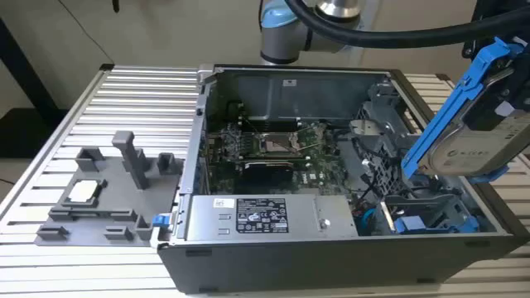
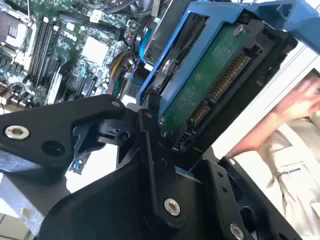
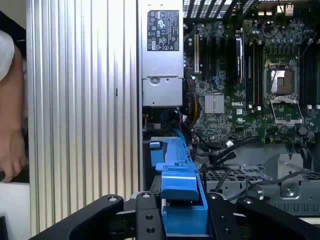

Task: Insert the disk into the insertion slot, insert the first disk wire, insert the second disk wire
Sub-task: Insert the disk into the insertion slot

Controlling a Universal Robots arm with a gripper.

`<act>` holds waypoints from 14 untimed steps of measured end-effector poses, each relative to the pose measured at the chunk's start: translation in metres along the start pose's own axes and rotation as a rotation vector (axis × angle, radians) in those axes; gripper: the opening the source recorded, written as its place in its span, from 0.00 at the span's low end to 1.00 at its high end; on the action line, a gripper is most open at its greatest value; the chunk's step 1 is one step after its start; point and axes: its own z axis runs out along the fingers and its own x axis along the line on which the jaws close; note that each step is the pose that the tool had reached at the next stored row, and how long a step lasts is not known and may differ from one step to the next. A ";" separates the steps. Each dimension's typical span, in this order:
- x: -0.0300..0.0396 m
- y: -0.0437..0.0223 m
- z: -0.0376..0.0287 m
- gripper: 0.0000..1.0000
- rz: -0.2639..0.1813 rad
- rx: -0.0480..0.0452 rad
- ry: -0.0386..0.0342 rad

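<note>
Open computer case [image 1: 331, 264] on ribbed table [image 1: 141, 99], grey fixture [image 1: 108, 208] alongside.

The disk [image 1: 480, 139] is a flat silver-grey drive with a white label, framed by a bright blue plastic carrier. In the exterior view it hangs in the air, tilted steeply on edge, above the edge of the open computer case [image 1: 248, 248] on the exterior view's right, with its label facing outward. It is clear of the slot [image 1: 424, 211]. The second wrist view shows its green circuit-board underside [image 2: 205, 85] and a row of connector pins. In the first wrist view its blue carrier edge [image 3: 182, 197] sits clamped between the black fingers of the gripper [image 3: 182, 215].

The slot is a grey metal bay with blue plastic rails, lying empty in the case's near corner on the exterior view's right, below the disk.
</note>
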 end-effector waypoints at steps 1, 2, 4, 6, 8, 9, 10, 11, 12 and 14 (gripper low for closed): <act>0.0000 0.0000 0.0000 0.33 0.000 0.0000 -0.0001; 0.0000 0.0000 0.0000 0.33 0.000 0.0000 -0.0001; 0.0000 0.0000 0.0000 0.33 0.000 0.0000 -0.0001; 0.0000 0.0000 0.0000 0.33 0.000 0.0000 -0.0001; 0.0000 0.0000 0.0000 0.33 0.000 0.0000 -0.0001; 0.0000 0.0000 0.0000 0.33 0.000 0.0000 0.0000; 0.0000 0.0000 0.0000 0.33 0.000 0.0000 -0.0001; 0.0000 0.0000 0.0001 0.33 0.000 0.0000 0.0001; 0.0000 0.0000 0.0004 0.33 0.000 0.0001 0.0000; -0.0001 -0.0001 0.0015 0.33 0.000 0.0007 0.0002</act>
